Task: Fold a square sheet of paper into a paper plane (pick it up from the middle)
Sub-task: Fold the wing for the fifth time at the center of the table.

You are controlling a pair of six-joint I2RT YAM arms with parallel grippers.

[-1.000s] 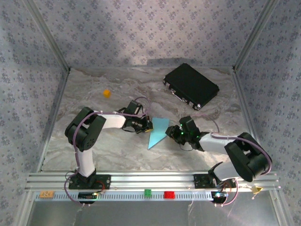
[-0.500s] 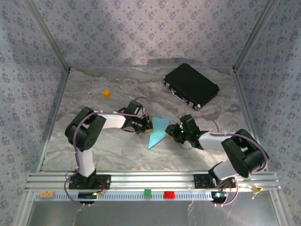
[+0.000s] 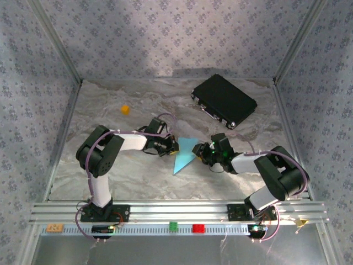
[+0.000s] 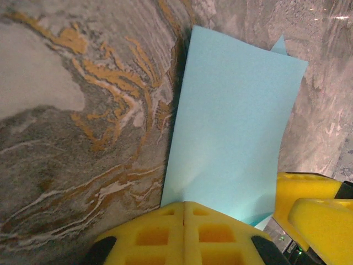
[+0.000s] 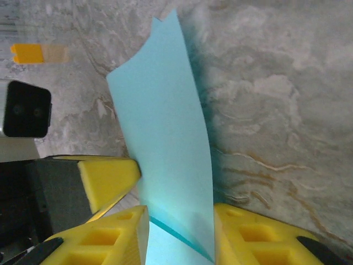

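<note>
Looking down from above, you find the folded light-blue paper (image 3: 185, 154) lying mid-counter (image 3: 138, 182), between both hands. Your left hand (image 3: 174, 146) is fully closed, its tips at the paper's left edge. Your right hand (image 3: 201, 152) stands narrowly parted, with a raised fold of the paper between its fingers (image 5: 116, 232).

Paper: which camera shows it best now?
Left wrist: the paper is close, its edges and an under-layer clear. Top external shows a small blue triangle; right wrist shows a raised, curling flap.
</note>
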